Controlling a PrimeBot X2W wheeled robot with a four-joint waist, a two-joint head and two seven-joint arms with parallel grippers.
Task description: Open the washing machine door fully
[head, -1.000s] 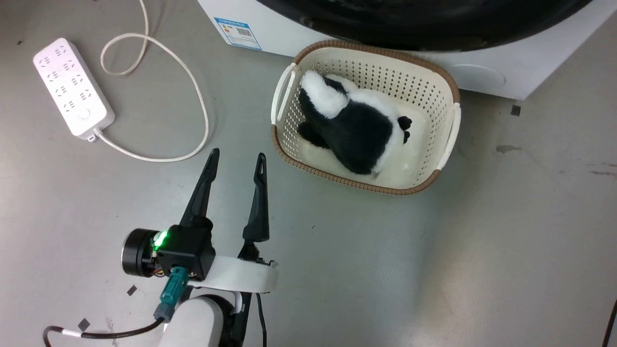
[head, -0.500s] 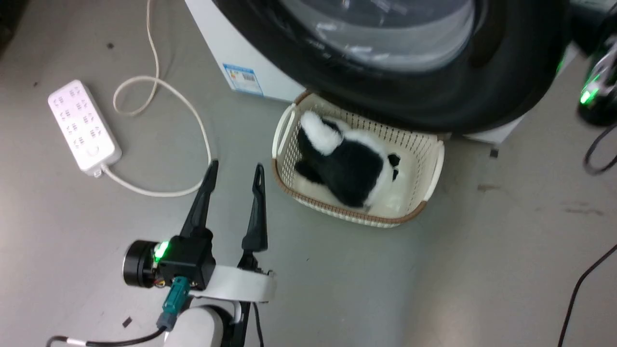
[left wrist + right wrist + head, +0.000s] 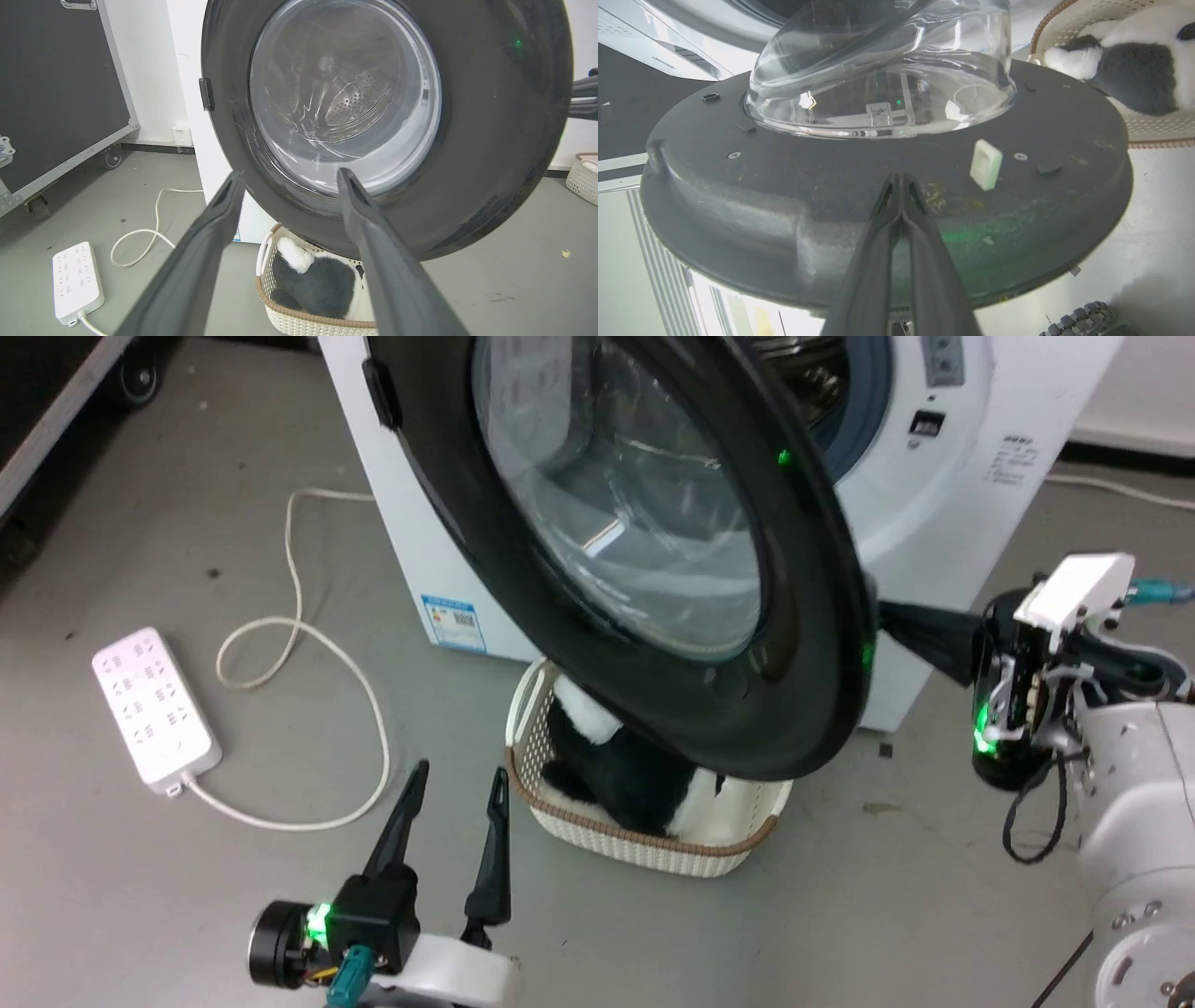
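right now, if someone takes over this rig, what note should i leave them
Left gripper: open, empty, held level in front of the door, higher than the basket.
Right gripper: shut, holding nothing, tips at the inner face of the door near its free edge.
Door: partly open, standing out from the washing machine above the basket, which holds a plush toy.
Done: door unlatched and part-way out.
Left: push it on round until fully open.
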